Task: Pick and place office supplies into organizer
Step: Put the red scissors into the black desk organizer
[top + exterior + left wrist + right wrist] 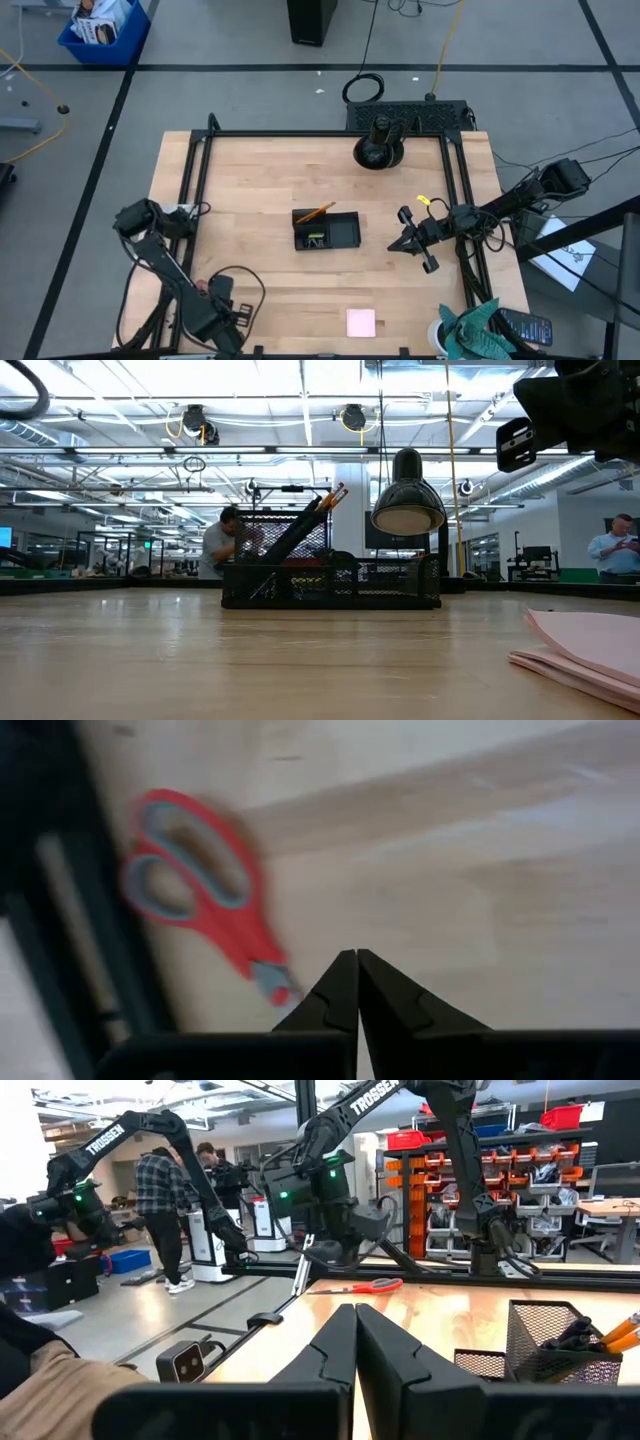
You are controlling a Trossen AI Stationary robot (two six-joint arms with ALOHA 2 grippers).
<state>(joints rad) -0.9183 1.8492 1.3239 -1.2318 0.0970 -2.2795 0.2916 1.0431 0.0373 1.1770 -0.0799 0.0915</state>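
Note:
Red-handled scissors [200, 900] lie flat on the wood near the table's near-left corner, also showing in the right wrist view [365, 1287]. My left gripper [357, 960] is shut and hovers just beside the scissors' blade end. The black mesh organizer [327, 230] stands mid-table with orange pencils [322, 500] leaning out of it. A pink sticky-note pad [361, 322] lies flat near the near edge. My right gripper [355, 1315] is shut, to the right of the organizer [560, 1342] in the high view [403, 242], and holds nothing.
A black desk lamp stands at the far edge. A teal potted plant stands at the near-right corner. The black frame rail [60, 910] runs close beside the scissors. People stand in the room beyond the table.

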